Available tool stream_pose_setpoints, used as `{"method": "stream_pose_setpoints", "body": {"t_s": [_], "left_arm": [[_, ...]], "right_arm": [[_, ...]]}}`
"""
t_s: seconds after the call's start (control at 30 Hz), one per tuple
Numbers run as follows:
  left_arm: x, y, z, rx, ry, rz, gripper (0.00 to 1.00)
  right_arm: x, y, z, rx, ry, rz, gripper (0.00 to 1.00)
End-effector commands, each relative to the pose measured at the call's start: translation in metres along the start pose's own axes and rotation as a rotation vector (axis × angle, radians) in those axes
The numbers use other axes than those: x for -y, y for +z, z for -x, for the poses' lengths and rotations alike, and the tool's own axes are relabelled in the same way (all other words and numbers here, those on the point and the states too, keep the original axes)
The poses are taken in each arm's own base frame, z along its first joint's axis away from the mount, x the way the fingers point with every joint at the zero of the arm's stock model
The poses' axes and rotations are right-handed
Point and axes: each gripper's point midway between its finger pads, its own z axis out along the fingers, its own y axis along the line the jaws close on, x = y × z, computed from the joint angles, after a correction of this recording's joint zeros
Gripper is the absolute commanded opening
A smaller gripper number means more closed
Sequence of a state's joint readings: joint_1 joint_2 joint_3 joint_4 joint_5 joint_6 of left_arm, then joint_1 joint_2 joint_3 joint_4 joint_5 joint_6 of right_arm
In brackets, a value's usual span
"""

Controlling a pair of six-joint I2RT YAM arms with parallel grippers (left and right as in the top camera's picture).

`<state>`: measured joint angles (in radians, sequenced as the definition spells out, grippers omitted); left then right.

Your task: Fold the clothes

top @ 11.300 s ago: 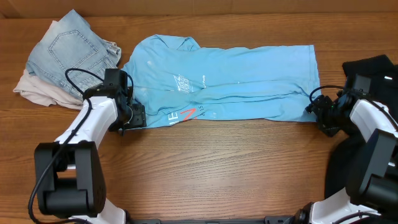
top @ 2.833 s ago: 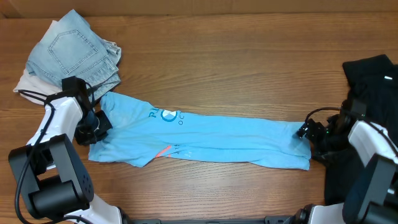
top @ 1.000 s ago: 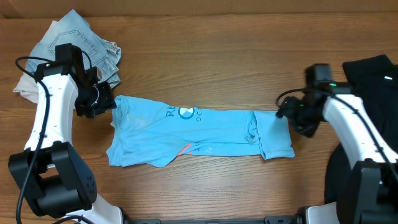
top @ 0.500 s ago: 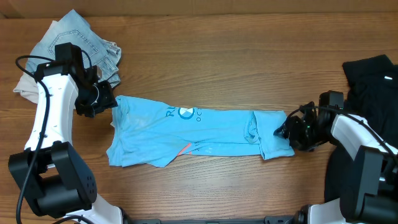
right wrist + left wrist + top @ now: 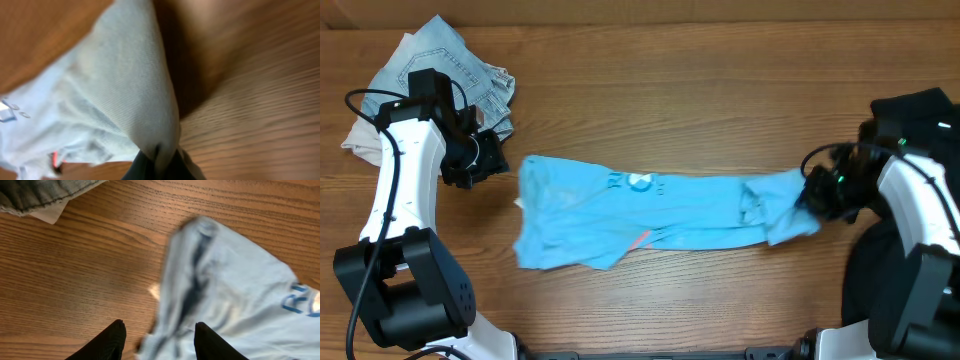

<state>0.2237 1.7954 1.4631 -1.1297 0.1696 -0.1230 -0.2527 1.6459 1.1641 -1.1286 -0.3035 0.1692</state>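
The sky-blue T-shirt point(image 5: 650, 210), folded into a long band, lies across the middle of the table with its lettering point(image 5: 638, 182) facing up. My right gripper point(image 5: 817, 196) is shut on the shirt's right end; in the right wrist view the cloth point(image 5: 125, 85) bunches into the closed jaws point(image 5: 160, 161). My left gripper point(image 5: 486, 166) hangs open just left of the shirt's left end, apart from it. In the left wrist view its fingers point(image 5: 113, 339) stand wide apart over the blurred shirt edge point(image 5: 210, 275), gripping nothing.
Pale denim shorts point(image 5: 440, 75) lie on beige cloth point(image 5: 365, 140) at the back left, behind my left arm. A black garment point(image 5: 920, 115) lies at the right edge, beside my right arm. Bare wood point(image 5: 670, 90) lies behind the shirt.
My right gripper has shut on the shirt's right end and drawn it to the right. The whole shirt has slid right, away from my left gripper, which has stayed in place.
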Motion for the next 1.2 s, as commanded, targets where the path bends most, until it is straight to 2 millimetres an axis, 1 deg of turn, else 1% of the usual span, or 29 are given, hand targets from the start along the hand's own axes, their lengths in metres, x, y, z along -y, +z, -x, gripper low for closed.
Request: {"method": "stream_pose_setpoints", "body": {"t_s": [0.0,0.13,0.23,0.3,0.4,0.53,0.73,0.87,0.97,1.1,1.13,1.17], "left_arm": [[0.005,-0.004,0.007,0.023,0.026,-0.015,0.48],[0.005,-0.004,0.007,0.022,0.025,-0.019,0.48],[0.005,-0.004,0.007,0.022,0.025,-0.019,0.48],[0.005,-0.004,0.007,0.023,0.025,-0.019,0.49],[0.005,-0.004,0.007,0.023,0.025,-0.019,0.49],[0.005,-0.004,0.007,0.022,0.025,-0.019,0.49],[0.005,-0.004,0.007,0.021,0.025,-0.018,0.49],[0.005,-0.004,0.007,0.021,0.025,-0.018,0.49],[0.005,-0.004,0.007,0.021,0.025,-0.018,0.49],[0.005,-0.004,0.008,0.025,0.026,-0.019,0.49],[0.005,-0.004,0.008,0.025,0.025,-0.019,0.49],[0.005,-0.004,0.008,0.025,0.026,-0.019,0.49]], "right_arm": [[-0.008,-0.022,0.011,0.083,-0.035,-0.066,0.04],[-0.033,-0.009,-0.005,0.046,-0.099,-0.077,0.04],[-0.06,0.004,-0.022,0.025,-0.184,-0.083,0.04],[-0.083,0.014,-0.035,0.019,-0.273,-0.077,0.04],[-0.109,0.027,-0.049,0.034,-0.396,-0.09,0.04],[-0.123,0.04,-0.055,0.096,-0.527,-0.192,0.04],[-0.161,0.053,-0.08,0.123,-0.748,-0.165,0.04],[-0.167,0.054,-0.084,0.16,-0.804,-0.204,0.04],[-0.17,0.056,-0.091,0.15,-0.866,-0.205,0.04],[-0.175,0.057,-0.096,0.149,-0.902,-0.199,0.04],[-0.176,0.058,-0.098,0.149,-0.907,-0.198,0.04],[-0.176,0.058,-0.099,0.147,-0.912,-0.199,0.08]]}}
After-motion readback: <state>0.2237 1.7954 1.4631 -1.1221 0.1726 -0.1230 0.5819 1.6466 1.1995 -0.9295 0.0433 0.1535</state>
